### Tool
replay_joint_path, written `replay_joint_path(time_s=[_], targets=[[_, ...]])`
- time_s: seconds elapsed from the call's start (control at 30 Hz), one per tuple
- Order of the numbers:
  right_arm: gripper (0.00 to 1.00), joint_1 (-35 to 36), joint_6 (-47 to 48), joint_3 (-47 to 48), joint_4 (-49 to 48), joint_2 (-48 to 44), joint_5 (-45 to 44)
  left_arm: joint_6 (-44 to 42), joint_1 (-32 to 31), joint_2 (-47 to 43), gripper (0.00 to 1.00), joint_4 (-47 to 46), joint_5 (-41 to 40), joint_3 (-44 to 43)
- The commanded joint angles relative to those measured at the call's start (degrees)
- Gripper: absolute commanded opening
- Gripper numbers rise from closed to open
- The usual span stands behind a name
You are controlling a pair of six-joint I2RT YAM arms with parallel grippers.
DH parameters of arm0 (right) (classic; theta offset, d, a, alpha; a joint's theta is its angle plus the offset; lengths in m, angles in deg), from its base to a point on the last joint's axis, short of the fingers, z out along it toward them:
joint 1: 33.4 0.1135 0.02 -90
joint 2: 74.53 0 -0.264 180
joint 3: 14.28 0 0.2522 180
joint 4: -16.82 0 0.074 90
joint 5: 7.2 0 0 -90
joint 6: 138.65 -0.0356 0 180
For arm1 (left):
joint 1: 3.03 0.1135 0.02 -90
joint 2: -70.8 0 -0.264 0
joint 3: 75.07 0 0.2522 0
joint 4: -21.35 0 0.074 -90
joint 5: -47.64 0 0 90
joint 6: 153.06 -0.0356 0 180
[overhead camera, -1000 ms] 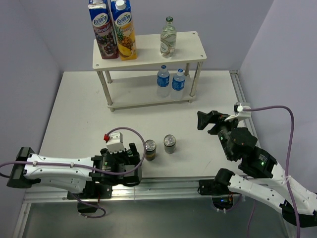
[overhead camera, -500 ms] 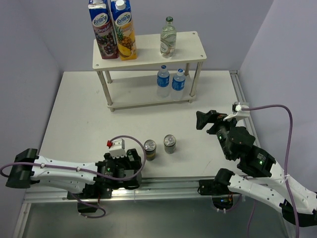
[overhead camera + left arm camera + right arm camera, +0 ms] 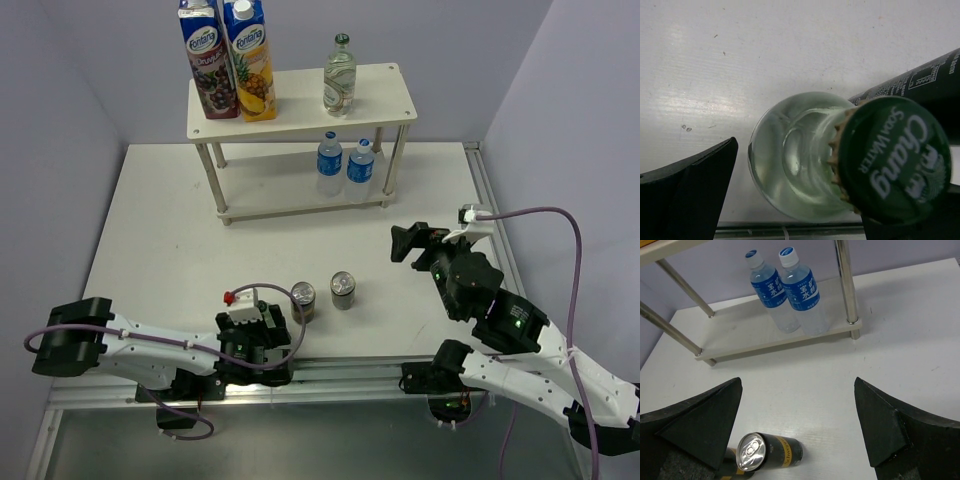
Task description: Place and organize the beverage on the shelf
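Left wrist view, nearest the arm bases, looked almost straight down the neck of a green-capped bottle (image 3: pixel 795 160). Its clear glass stood on the white bench (image 3: pixel 160 230) with the "Chang" cap toward the lens, so its long axis ran up at the camera. The left end effector (image 3: pixel 270 328) was open around it. One black finger (image 3: pixel 690 195) sat clear of the glass, and the other was mostly hidden under the cap. The top external view showed only a little of this bottle, because the arm covered the rest.

Just beside it stood the first dark can (image 3: pixel 303 300), with the second dark can (image 3: pixel 343 290) near it. Both were upright with their silver lids up. The right wrist view showed the second can's lid closed with its tab in place.

The right end effector (image 3: pixel 798 390) hung above the bench with its fingers spread wide and nothing between them.

Farther back was the shelf (image 3: pixel 300 118). On its lower board a water bottle (image 3: pixel 771 292) and the other water bottle (image 3: pixel 802 290) stood upright and touching, near the right end, and both looked full. Only the top external view showed the upper board in full. It carried the second green-capped bottle (image 3: pixel 340 78), upright toward the right, and a purple Fontana carton (image 3: pixel 208 60) and a yellow Fontana carton (image 3: pixel 250 58) side by side at the left end.
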Motion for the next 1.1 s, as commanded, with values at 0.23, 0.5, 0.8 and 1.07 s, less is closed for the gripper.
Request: replay_joint_path(time_s=[0.23, 0.5, 0.8, 1.07], targets=[[1.00, 0.45, 0.50, 0.01, -1.17, 0.89, -0.77, 4.67, 0.35, 5.93, 0.69, 3.29, -4.87, -2.73], [1.00, 0.45, 0.15, 0.10, -1.08, 0.27, -1.04, 7.02, 0.43, 6.99, 0.00, 16.10, -5.40, -11.15], [1.00, 0.45, 0.07, -0.08, -1.35, -0.43, -1.21, 2.06, 0.43, 4.45, 0.00, 32.91, -8.47, -29.96], [1.00, 0.45, -1.34, -0.25, -1.00, -1.31, -3.23, -44.14, 9.29, -2.57, 0.00, 4.54, -3.50, -43.95]])
